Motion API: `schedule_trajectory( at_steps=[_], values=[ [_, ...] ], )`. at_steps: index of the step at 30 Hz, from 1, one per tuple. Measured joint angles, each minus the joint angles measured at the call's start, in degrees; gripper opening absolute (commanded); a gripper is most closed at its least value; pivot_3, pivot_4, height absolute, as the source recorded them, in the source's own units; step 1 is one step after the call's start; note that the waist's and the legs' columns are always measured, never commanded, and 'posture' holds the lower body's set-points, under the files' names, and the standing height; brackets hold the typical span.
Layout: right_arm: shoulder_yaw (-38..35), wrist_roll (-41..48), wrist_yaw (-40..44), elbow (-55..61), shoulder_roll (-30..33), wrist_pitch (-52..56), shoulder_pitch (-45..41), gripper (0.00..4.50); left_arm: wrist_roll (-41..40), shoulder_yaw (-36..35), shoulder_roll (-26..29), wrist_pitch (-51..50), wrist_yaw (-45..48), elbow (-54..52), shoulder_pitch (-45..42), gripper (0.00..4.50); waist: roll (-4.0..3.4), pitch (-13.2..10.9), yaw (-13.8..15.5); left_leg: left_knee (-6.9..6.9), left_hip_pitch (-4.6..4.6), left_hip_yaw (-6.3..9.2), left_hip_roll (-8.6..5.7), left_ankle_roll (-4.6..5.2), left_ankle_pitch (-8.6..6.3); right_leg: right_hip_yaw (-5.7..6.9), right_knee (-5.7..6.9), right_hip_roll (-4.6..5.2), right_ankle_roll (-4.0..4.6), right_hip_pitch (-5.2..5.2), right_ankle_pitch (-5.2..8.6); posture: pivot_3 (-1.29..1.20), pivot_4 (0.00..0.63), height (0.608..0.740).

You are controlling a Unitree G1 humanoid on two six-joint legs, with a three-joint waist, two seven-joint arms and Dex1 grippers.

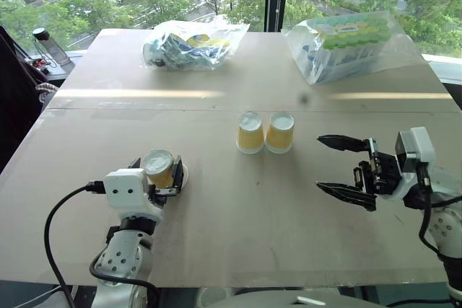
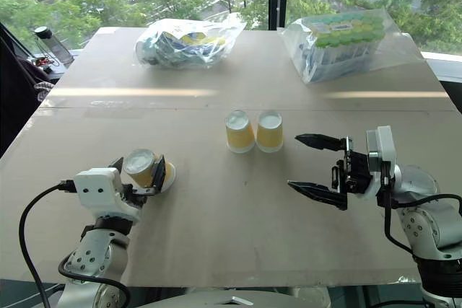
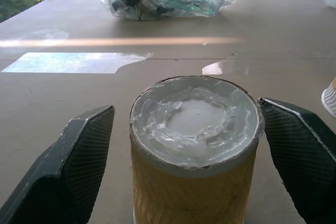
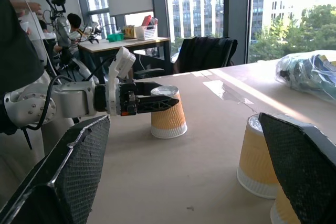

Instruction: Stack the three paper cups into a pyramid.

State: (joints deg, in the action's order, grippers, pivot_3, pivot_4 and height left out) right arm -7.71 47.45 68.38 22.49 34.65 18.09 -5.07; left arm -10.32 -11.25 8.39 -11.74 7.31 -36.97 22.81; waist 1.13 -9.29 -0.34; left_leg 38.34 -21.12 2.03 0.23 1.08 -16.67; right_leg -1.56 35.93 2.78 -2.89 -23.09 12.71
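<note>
- Over the left part of the desk, well in from the edge, my left gripper (image 1: 160,169) sits level with one paper cup (image 1: 159,166) standing upside down between its fingers (image 3: 79,166), white base up. The fingers are spread wide on either side of it with a visible gap each side in the wrist view, so I'm around it, not squeezing it.
- Middle of the desk: the other two paper cups (image 1: 265,133), also upside down, side by side and touching or just about. No cup sits on top of them.
- Toward the right edge, my right gripper (image 1: 339,166) hangs above the desk, pointing left at those two cups, jaws wide apart and nothing in them. It's near the pair but clearly not touching.
- Back of the desk: a clear bag of packaged stuff (image 1: 191,42) left of center near the far edge, and a second bag with green-topped bottles (image 1: 349,43) at the far-right corner.
- Off the far-left corner there's a dark-capped bottle (image 1: 48,45).
</note>
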Motion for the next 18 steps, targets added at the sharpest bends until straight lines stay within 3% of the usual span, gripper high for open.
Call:
schedule_trajectory(
  at_steps=[3,12,15,18],
  values=[
    [0.04,0.01,0.14,0.13,0.51,0.32,-0.34,4.5,0.03,0.0,0.0,0.04,0.01,0.0,-0.1,3.38,0.0,0.0,0.05,0.0,-0.01,0.0,0.0,0.0,0.0,0.0,0.0,0.0,0.0,0.0,0.0,0.0,0.15,0.74],
    [0.49,-0.14,-0.26,0.13,0.5,0.61,-0.55,4.5,0.67,-0.02,1.04,0.05,0.49,1.44,-2.0,3.38,0.0,0.0,0.07,0.0,0.0,-0.01,-0.01,0.0,0.0,0.01,0.01,-0.01,0.0,0.0,0.0,0.0,0.15,0.74],
    [0.27,0.12,-1.46,0.27,0.51,0.98,-0.53,4.5,0.4,-0.4,4.44,-0.29,2.54,1.81,-4.66,3.38,0.0,0.0,0.29,0.0,-0.01,-0.02,-0.02,-0.01,0.0,0.08,0.03,-0.02,0.0,0.0,-0.01,0.0,0.15,0.74],
    [-1.45,1.33,-3.23,1.08,0.52,1.72,0.01,4.5,-2.79,-2.84,9.64,-3.16,5.3,2.83,-14.38,3.38,-0.01,0.0,1.07,0.04,-0.03,0.0,-0.03,-0.02,0.02,0.16,0.07,-0.05,-0.04,0.01,-0.06,0.0,0.15,0.74]
  ],
)
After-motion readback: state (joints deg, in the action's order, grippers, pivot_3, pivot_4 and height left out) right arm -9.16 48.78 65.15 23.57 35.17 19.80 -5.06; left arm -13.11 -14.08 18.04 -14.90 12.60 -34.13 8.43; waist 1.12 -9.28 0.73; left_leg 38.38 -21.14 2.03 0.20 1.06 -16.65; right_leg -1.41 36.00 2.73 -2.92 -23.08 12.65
